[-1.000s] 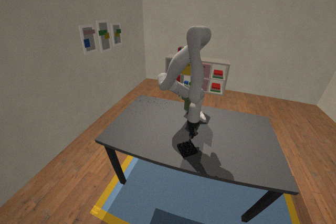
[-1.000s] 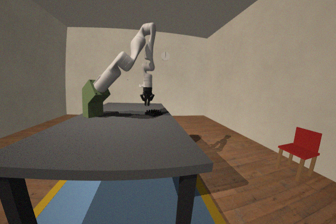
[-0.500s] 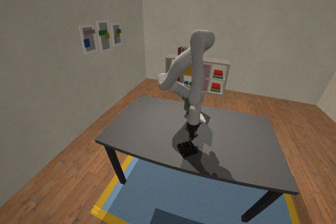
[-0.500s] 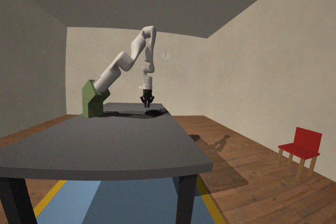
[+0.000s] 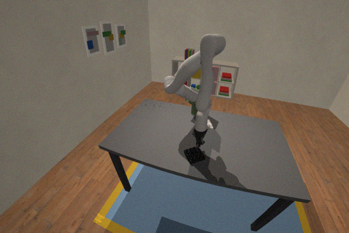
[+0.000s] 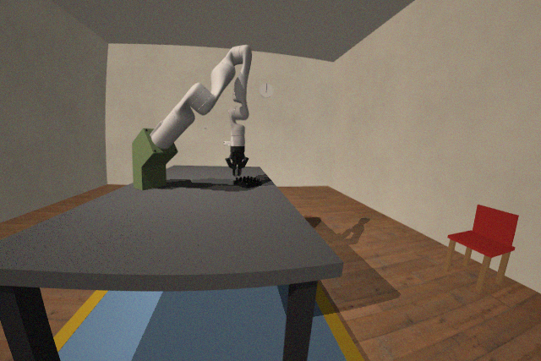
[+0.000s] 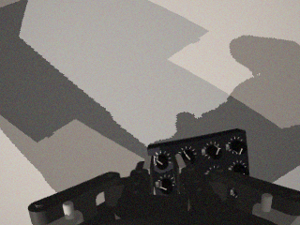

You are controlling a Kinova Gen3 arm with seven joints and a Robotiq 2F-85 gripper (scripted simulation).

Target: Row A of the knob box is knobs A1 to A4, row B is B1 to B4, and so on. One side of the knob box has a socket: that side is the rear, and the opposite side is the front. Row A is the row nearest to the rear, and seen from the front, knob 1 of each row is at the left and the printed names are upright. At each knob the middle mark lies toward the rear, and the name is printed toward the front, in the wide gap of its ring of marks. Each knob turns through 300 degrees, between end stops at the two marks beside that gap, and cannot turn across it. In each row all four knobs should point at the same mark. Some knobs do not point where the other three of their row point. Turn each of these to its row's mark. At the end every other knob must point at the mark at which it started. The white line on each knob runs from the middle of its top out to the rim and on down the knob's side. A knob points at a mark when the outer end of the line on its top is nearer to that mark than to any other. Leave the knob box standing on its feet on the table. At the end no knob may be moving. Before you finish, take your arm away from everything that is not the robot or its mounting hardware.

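"So, what are the fingers of the gripper (image 5: 198,146) (image 6: 237,174) (image 7: 165,177) holding?"

"Nothing; they stand partly open, above the knob box (image 5: 195,155) (image 6: 248,183) (image 7: 202,144)."

"Which way does it lie?"

"Below them, mostly toward the table's (image 5: 157,140) (image 6: 174,234) long edge opposite the arm's base (image 6: 148,165); that offset should govern the descent."

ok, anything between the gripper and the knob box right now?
Nothing visible. In the exterior view the gripper points down just above one edge of the knob box, with no object in between.
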